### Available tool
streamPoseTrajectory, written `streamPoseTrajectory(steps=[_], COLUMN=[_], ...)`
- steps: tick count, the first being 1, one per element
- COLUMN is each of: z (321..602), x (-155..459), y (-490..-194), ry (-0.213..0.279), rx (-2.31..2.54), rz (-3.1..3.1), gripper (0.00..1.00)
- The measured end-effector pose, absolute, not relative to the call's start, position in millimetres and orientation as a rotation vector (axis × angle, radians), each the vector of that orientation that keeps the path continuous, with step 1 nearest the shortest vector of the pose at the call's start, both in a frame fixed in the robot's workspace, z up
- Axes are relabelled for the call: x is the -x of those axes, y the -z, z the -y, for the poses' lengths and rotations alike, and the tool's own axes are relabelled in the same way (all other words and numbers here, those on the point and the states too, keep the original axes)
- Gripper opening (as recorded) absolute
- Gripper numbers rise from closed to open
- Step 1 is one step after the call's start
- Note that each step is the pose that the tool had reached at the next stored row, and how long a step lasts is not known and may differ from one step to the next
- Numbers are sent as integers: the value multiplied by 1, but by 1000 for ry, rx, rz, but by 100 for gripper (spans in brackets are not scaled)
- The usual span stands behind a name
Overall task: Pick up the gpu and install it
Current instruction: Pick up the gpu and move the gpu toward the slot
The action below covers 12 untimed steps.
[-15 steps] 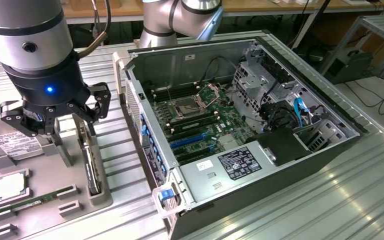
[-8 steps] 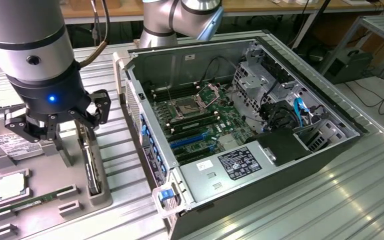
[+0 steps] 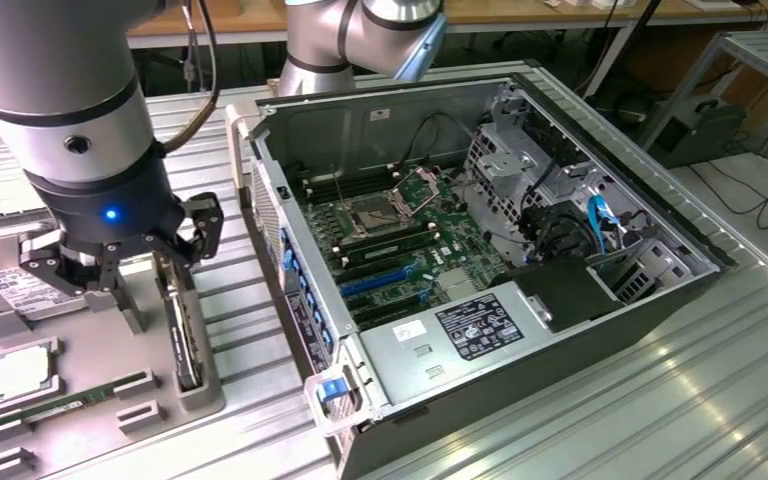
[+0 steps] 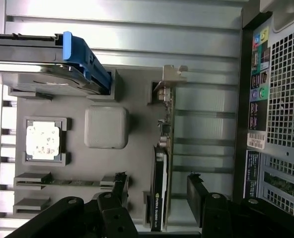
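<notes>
- Robot arm (image 3: pixel 71 120) comes down at the exterior view's left, w/ its gripper (image 3: pixel 157 295) low over a grey parts tray (image 3: pixel 91 440).
- Tray sits on a ribbed metal table (image 3: pixel 651 400), just beside an open pc case (image 3: pixel 651 290) lying on its side.
- Gripper is spread wide and holds nothing. In the wrist view its two black fingers (image 4: pixel 196 198) stand one on each side of the gpu (image 4: pixel 162 163), w/ a gap showing on both sides.
- The gpu is a thin dark card standing on its long edge in a slot of the tray, along the tray edge nearest the pc case.
- Wrist view shows the card edge-on, w/ its silvery end bracket (image 4: pixel 169 79) at the end away from the fingers.
- In the exterior view the gpu (image 3: pixel 184 335) runs lengthwise from under the gripper toward the tray's near end.
- Other parts in the tray, on the gpu's far side from the case:
- a hard drive (image 4: pixel 47 82) w/ a blue plastic piece on it;
- a square cpu chip (image 4: pixel 42 139) in a recess;
- a narrow green memory stick (image 4: pixel 62 182) in a slot;
- a plain grey raised block (image 4: pixel 106 126) approx. mid-tray.
- Inside the pc case, a green motherboard (image 3: pixel 398 250) faces up, w/ one blue slot among black ones along the side toward the tray.
</notes>
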<state>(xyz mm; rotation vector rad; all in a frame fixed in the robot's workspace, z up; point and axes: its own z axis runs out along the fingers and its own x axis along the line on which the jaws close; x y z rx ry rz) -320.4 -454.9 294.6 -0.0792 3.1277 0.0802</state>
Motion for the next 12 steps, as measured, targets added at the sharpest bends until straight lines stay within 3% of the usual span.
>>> streamPoseTrajectory(steps=[12], z=[462], x=[320], y=[-273], ry=[-80], rx=[36], rz=[-3128], gripper=[60])
